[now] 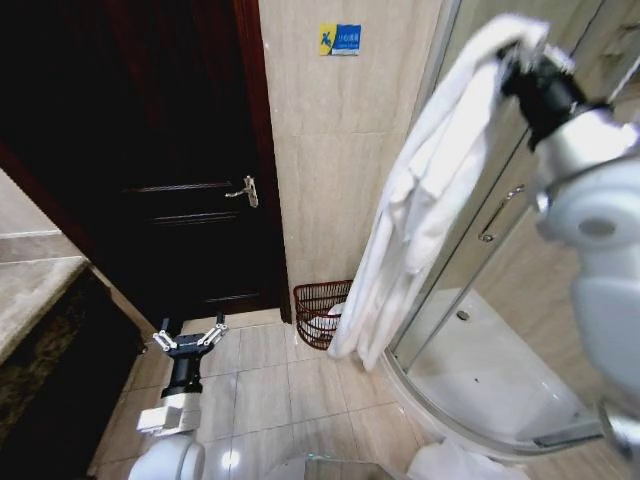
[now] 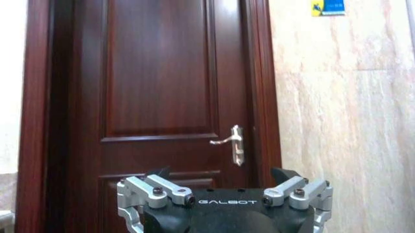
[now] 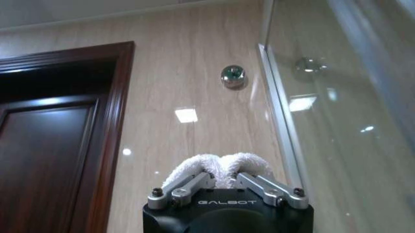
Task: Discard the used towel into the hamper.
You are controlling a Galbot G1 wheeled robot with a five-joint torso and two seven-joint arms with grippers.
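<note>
- Nearest the head camera, the right gripper (image 1: 517, 55) was raised high at the upper right, its jaws pinched shut on a fold of the white towel (image 1: 420, 200).
- From the right wrist, the towel (image 3: 220, 167) bulged up in two soft humps between the closed fingers (image 3: 188, 187), so the hold looked firm.
- From that pinch the cloth hung long and loose, its lower end dangling in front of the hamper (image 1: 318, 310) in the head view.
- That hamper, a dark red-brown openwork basket, stood on the tiled floor (image 1: 260, 390) against the wall, between the dark wooden door (image 1: 190, 150) and the curved glass shower (image 1: 500, 330); something pale seemed to lie inside it.
- Low on the left, the left gripper (image 1: 189, 338) pointed at the door with its jaws spread wide and nothing in them; its wrist view showed the open fingers (image 2: 159, 190) before the door handle (image 2: 233, 144).
- Judging the step as carrying the towel to the basket, it would go best if the hanging tail were centred over the rim first, then lowered until most of the cloth was inside before letting go; otherwise the tail could drape over the edge or fall onto the tiles.
</note>
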